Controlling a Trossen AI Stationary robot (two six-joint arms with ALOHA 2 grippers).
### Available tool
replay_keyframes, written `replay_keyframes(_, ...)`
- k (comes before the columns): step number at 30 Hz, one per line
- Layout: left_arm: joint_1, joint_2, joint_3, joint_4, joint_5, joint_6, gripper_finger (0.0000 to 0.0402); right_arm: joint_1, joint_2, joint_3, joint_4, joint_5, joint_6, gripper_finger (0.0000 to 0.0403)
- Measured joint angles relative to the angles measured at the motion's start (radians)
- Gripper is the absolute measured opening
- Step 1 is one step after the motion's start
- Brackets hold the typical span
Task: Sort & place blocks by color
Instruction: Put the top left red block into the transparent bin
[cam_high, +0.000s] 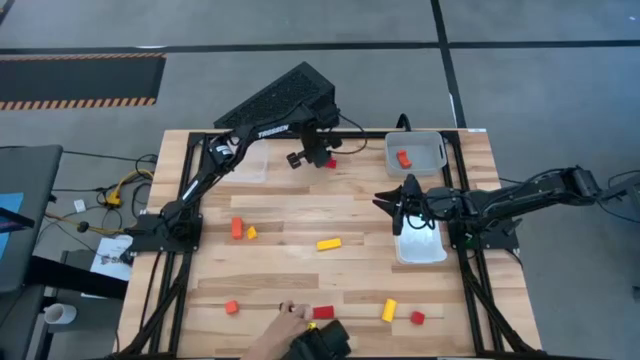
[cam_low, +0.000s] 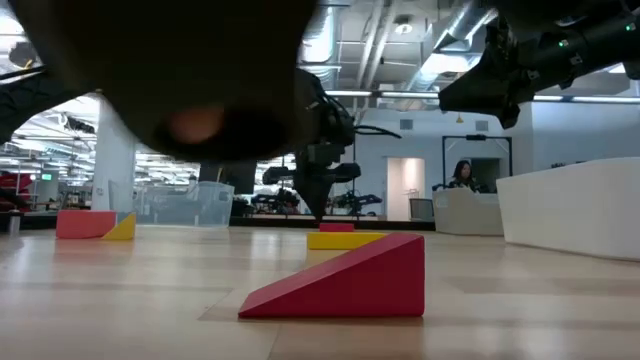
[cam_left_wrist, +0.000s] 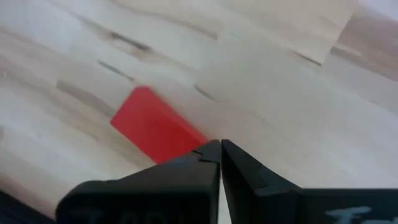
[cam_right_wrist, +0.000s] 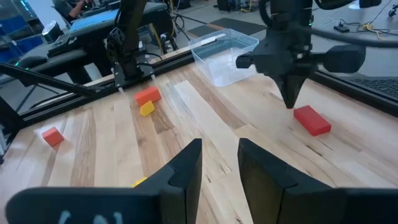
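My left gripper (cam_high: 320, 158) (cam_left_wrist: 220, 148) is shut and points down at the table's far middle. Its tips hover just beside a flat red block (cam_high: 331, 163) (cam_left_wrist: 155, 127) (cam_right_wrist: 311, 120) lying on the wood. My right gripper (cam_high: 397, 212) (cam_right_wrist: 219, 155) is open and holds nothing, at the white tray's (cam_high: 432, 252) far left corner. A red block (cam_high: 403, 158) lies in the grey tray (cam_high: 436, 146). Loose on the table are five red and orange blocks (cam_high: 237, 228), a yellow one (cam_high: 251, 233), a yellow bar (cam_high: 329, 243) and a yellow cylinder (cam_high: 389, 310).
A clear tray (cam_high: 245, 165) sits at the far left. A person's hand (cam_high: 290, 335) reaches over the near edge by the red wedge (cam_low: 345, 280) and fills the low view's upper left. A black box (cam_high: 275, 100) lies past the far edge. The table's middle is bare wood but for the yellow bar.
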Motion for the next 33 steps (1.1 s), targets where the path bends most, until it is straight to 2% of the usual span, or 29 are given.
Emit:
replay_keyframes(7,0.021,0.014,0.014,-0.044,-0.049,-0.025,0.0,0.0,0.0,0.0,0.008,0.0,0.0,0.0127)
replay_keyframes(11,0.017,0.007,0.086,-0.04,0.064,-0.094,0.0,-0.001,0.0,0.0,0.009,0.002,0.0,0.0127)
replay_keyframes(14,0.016,0.006,0.15,-0.012,0.179,-0.251,0.0,-0.006,0.0,0.0,0.008,0.002,0.0,0.0127)
replay_keyframes(17,0.014,0.004,0.182,0.079,0.26,-0.554,0.0,-0.006,0.0,0.0,0.006,0.002,-0.001,0.0127)
replay_keyframes(19,0.008,0.004,0.187,0.183,0.233,-0.802,0.0,-0.006,0.0,0.0,0.006,0.002,-0.001,0.0127)
replay_keyframes(21,-0.004,0.009,0.188,0.275,0.118,-0.977,0.0,-0.006,0.0,0.0,0.006,0.002,-0.001,0.0127)
replay_keyframes(24,-0.029,0.034,0.189,0.283,-0.001,-1.006,0.0,-0.006,0.0,0.0,0.006,0.001,-0.001,0.0127)
replay_keyframes(29,-0.058,0.082,0.186,0.3,-0.04,-1.269,0.0,-0.004,0.0,0.0,0.009,-0.002,-0.001,0.0127)
replay_keyframes(33,-0.04,0.082,0.185,0.3,-0.046,-1.483,0.0,-0.003,-0.002,0.0,0.018,-0.009,0.0,0.0127)
